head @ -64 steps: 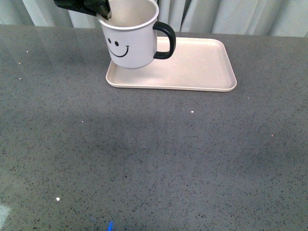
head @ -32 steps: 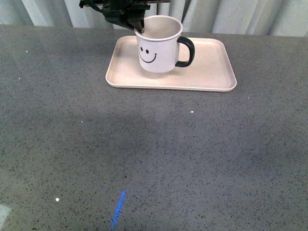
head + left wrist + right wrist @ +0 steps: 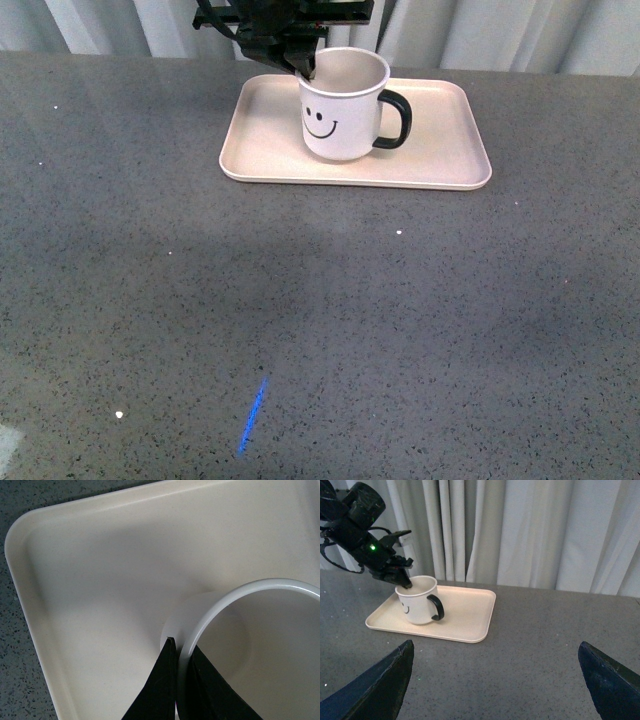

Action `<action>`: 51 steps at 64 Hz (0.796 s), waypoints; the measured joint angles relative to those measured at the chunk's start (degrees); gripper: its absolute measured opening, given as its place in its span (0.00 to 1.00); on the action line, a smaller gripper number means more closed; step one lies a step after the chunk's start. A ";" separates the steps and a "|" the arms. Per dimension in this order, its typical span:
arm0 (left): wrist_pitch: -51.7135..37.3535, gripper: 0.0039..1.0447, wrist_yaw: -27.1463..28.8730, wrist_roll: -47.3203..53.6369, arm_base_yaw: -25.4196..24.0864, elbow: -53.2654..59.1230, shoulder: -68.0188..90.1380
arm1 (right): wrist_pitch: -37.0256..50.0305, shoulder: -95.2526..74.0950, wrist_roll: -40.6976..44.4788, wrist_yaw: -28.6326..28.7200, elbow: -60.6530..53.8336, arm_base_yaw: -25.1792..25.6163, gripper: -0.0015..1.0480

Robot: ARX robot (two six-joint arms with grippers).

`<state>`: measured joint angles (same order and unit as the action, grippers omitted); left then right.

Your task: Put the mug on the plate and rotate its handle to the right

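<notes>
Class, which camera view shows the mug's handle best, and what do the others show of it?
The front view: the handle shows whole, side-on. The right wrist view shows it smaller, at an angle. The left wrist view shows only the rim of the mug, no handle.

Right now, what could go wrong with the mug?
1. The left tool pinches only one spot on the rim of the mug, one finger inside and one outside. If it pulls away before opening, the mug could tip over.
2. The handle points right, so any extra twist could spoil that.
3. I cannot tell if the mug sits flat on the plate; letting go too early might make it wobble.
</notes>
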<state>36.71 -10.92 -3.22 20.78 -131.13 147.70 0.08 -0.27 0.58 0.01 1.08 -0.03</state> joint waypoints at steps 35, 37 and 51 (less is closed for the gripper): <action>0.81 0.23 -1.03 0.42 0.35 -1.86 2.10 | 0.00 0.00 0.00 0.00 0.00 0.00 0.91; 0.81 0.29 -1.11 0.44 0.37 -1.86 2.10 | 0.00 0.00 0.00 0.00 0.00 0.00 0.91; 0.66 0.62 -1.14 1.16 0.31 -1.73 1.95 | 0.00 0.00 0.00 0.00 0.00 0.00 0.91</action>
<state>37.36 -12.05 -2.07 21.08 -132.86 149.64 0.08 -0.27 0.58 0.01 1.08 -0.03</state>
